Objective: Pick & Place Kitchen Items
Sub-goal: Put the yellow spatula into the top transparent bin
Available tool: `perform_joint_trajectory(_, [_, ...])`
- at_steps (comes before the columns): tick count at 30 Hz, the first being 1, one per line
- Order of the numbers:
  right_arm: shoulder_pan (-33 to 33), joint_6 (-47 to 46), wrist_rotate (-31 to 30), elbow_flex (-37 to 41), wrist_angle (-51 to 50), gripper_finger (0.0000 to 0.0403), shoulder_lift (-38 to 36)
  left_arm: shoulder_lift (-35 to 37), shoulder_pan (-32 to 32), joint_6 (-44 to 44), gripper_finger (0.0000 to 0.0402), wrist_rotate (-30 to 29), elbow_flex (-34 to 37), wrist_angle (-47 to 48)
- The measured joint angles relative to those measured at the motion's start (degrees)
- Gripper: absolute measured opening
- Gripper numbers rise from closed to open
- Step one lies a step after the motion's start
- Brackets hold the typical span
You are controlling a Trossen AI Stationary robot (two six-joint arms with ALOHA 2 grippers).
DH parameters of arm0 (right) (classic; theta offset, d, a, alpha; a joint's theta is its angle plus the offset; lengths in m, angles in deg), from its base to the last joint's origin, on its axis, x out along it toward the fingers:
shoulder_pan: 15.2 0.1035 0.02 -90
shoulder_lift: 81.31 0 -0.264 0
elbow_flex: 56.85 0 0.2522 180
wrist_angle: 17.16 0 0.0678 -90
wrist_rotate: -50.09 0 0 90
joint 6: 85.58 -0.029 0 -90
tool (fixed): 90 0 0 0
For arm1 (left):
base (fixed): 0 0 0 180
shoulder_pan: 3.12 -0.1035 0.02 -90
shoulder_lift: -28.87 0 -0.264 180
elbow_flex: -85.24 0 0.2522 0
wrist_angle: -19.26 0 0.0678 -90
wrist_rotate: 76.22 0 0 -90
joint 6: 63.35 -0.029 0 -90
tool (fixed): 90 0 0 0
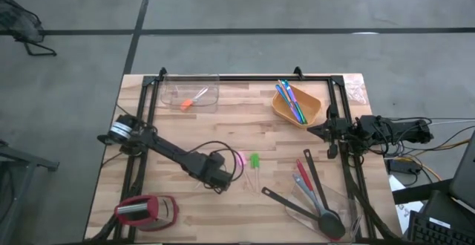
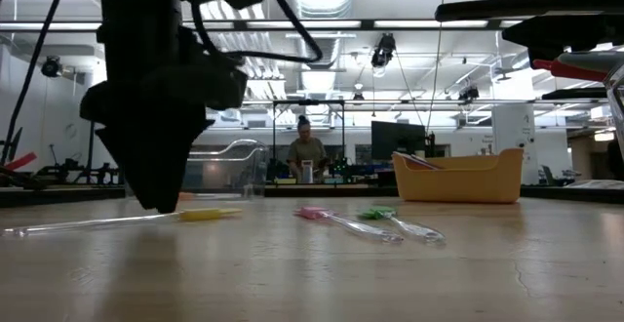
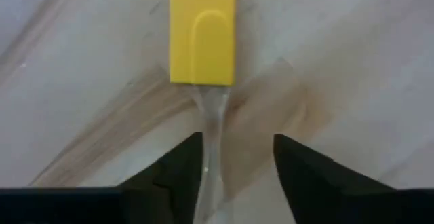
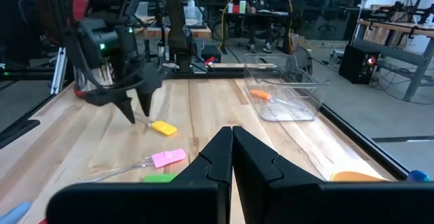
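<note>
Fingers apart on the left end effector [image 3: 237,163], and it sits low over the wooden surface [image 1: 223,215], straddling the clear handle of the yellow-headed spatula [image 3: 202,34], which lies flat on the wood with no pad visibly pressing it. From table height the yellow head [image 2: 208,214] rests just beside the dark fingertips, the clear handle trailing away along the surface. Close by that yellow piece lie the pink-headed spatula [image 1: 240,158] and the green-headed one [image 1: 254,159], side by side, each flat. Farther from it, toward the back rail, the clear tub [image 1: 190,95] holds an orange piece [image 1: 186,104], and the orange tub [image 1: 297,105] carries the thin blue, green and purple sticks [image 1: 290,99]. Well away from the yellow spatula, near the right front corner, the two long black spoons [image 1: 315,208] and the red-headed spatula [image 1: 302,172] lie together. The right end effector [image 4: 232,142] is pinched together, holding nothing, parked beside the orange tub. The squat red-and-black object [image 1: 145,210] sits at the left front corner.
</note>
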Motion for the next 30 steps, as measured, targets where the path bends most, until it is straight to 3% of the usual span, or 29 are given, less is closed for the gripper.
perform_joint_trajectory(3, [0.02, 0.0, 0.0, 0.0, 0.0, 0.0009, 0.0, -0.21, -0.12, 0.12, 0.0206, -1.23, 0.5, -0.06])
perform_joint_trajectory(7, [0.0, 0.0, -0.02, 0.0, -0.01, 0.0009, -0.02, -0.27, -0.33, -0.27, 0.0201, -3.11, 1.7, -0.57])
perform_joint_trajectory(15, [0.0, 0.0, -0.02, 0.0, 0.0, 0.0009, -0.02, 0.07, -0.4, -1.64, 0.0138, -3.56, 6.0, -7.37])
perform_joint_trajectory(24, [0.0, 0.0, 0.0, 0.0, 0.0, 0.0009, -0.02, -0.06, -1.1, -2.22, 0.0017, -4.21, 6.94, -9.77])
perform_joint_trajectory(30, [0.0, 0.0, -0.02, 0.0, 0.0, 0.0009, -0.02, 0.61, -1.08, -3.04, 0.0003, -7.79, 6.27, -9.33])
